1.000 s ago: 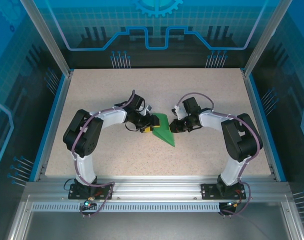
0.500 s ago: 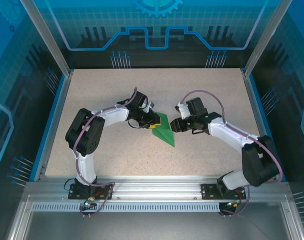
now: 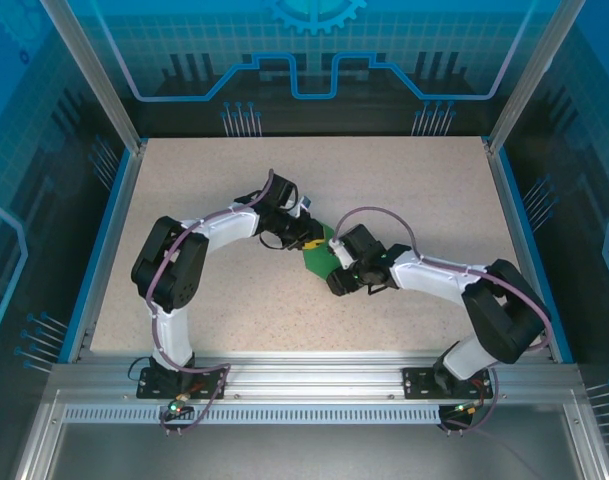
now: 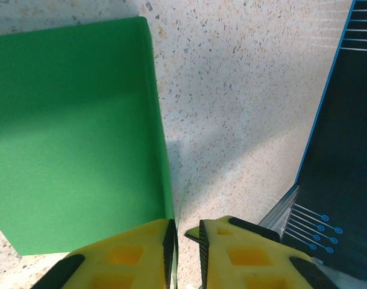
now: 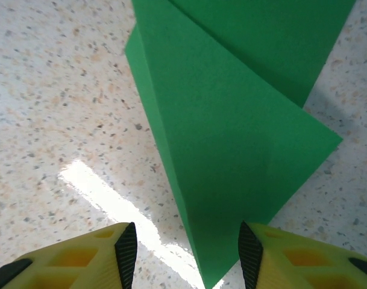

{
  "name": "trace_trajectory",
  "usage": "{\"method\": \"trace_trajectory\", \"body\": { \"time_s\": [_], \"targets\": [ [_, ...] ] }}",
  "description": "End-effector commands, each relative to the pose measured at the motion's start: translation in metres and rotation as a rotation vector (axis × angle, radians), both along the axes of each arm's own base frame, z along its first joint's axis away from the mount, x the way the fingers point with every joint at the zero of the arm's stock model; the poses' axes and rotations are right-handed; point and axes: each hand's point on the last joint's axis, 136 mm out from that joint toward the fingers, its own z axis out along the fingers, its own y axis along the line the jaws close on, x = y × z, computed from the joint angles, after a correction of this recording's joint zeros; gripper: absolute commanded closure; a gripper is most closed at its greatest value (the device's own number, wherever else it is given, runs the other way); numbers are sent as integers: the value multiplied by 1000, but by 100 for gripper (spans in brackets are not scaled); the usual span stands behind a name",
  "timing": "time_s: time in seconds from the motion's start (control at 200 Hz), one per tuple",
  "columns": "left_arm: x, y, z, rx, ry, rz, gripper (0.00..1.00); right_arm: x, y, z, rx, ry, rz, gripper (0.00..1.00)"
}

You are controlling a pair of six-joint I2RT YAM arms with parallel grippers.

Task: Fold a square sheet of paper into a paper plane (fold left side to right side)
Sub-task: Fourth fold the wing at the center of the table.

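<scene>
The left hand (image 4: 186, 226) has its yellow fingers (image 4: 129, 256) almost together about one straight edge of the green paper (image 4: 75, 132). A thin slit shows between them, and whether that edge is actually clamped cannot be told. The right hand (image 5: 183, 227) is spread wide and holds nothing, its fingers either side of the paper's sharp tip, close above the speckled worktop (image 3: 434, 190). From overhead, the folded paper lies near the middle of the worktop between the two hands. The left hand is at its far-left edge, and the right hand is over its near-right side, covering part of it. Seen from the right wrist, the paper is a wedge, with another green layer overlapping it at the wide end.
</scene>
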Motion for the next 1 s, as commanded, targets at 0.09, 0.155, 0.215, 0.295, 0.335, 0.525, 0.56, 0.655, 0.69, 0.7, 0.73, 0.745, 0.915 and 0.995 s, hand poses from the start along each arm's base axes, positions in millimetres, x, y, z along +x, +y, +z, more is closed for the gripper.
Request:
{"method": "trace_trajectory", "body": {
  "time_s": [0.09,0.155,0.215,0.295,0.335,0.525,0.56,0.655,0.69,0.7,0.73,0.745,0.915,0.995],
  "targets": [
    [-5,-5,-2,-7,63,-3,79,14,12,2,-8,-32,-16,55],
    [-5,-5,-2,-7,66,-2,80,15,12,0,-16,-29,-19,56],
    [-5,-5,-2,-6,63,-4,80,16,11,-1,-22,-28,-21,58],
    [-6,-4,0,0,56,-8,80,16,8,-4,-36,-25,-27,62],
    [-6,-3,0,5,51,-9,79,15,8,-5,-39,-23,-27,65],
    [-5,1,10,13,17,-11,68,14,7,-7,-44,-15,-24,83],
    [-5,3,12,17,9,-10,64,14,7,-7,-44,-13,-25,85],
    [-4,10,21,22,-19,-3,53,13,7,-7,-39,-7,-17,90],
    [-4,13,24,25,-30,0,51,12,7,-8,-37,-3,-15,91],
    [-4,14,25,26,-33,0,51,12,8,-7,-33,-2,-13,91],
    [-3,18,29,26,-46,5,48,12,8,-7,-30,2,-13,92],
    [-3,20,31,26,-54,7,48,12,8,-7,-27,4,-12,92],
    [-2,47,44,58,-109,52,37,10,15,-3,43,40,0,94],
    [-5,57,39,79,-98,68,38,8,20,1,91,63,11,94]
  ]
}}
